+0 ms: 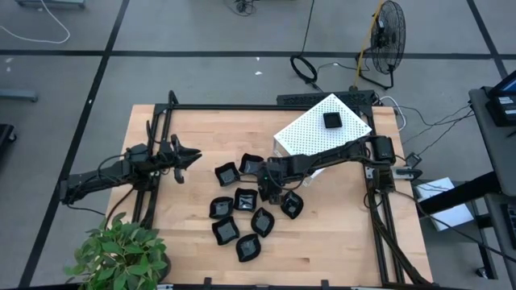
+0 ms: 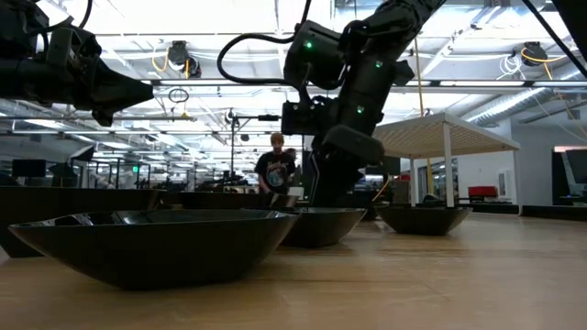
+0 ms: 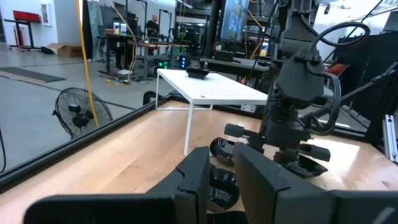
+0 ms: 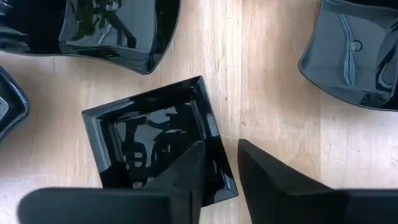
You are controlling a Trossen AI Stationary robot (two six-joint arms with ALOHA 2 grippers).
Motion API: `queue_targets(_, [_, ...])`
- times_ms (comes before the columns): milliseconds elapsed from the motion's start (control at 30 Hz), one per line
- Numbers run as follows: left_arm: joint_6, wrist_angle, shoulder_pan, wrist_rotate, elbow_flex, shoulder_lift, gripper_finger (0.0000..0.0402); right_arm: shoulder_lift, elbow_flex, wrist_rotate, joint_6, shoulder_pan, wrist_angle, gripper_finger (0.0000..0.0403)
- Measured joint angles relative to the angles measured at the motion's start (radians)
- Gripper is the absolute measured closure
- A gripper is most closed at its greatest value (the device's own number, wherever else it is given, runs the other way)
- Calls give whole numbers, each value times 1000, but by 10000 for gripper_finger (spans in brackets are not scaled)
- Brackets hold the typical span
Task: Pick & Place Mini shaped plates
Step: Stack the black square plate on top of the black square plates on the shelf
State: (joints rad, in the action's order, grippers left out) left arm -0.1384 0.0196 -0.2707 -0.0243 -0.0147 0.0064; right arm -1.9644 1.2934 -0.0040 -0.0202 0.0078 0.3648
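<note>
Your right gripper hangs low over a square black dish in the middle of the dish cluster, fingers apart and straddling that dish's near rim: one finger over the inside, the other over bare wood beside it. I cannot tell whether either touches it. Room is tight there, with other glossy dishes close on three sides, including a wavy-edged one just across a strip of table. The right arm reaches in from the right edge, past the white perforated stand, which carries one small dish. Your left gripper waits raised near the left edge, fingers slightly apart, holding nothing.
</note>
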Motion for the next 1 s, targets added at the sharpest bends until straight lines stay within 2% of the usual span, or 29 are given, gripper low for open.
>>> queue_targets(233, [0, 0, 0, 0, 0, 0, 325, 5, 0, -1, -19, 0, 16, 395])
queue_targets(467, [0, 0, 0, 0, 0, 0, 325, 43, 0, 0, -16, 0, 27, 400])
queue_targets(733, [0, 0, 0, 0, 0, 0, 325, 166, -1, 10, 24, 0, 95, 403])
queue_targets(1000, [0, 0, 0, 0, 0, 0, 325, 338, -2, 129, 102, 0, 202, 403])
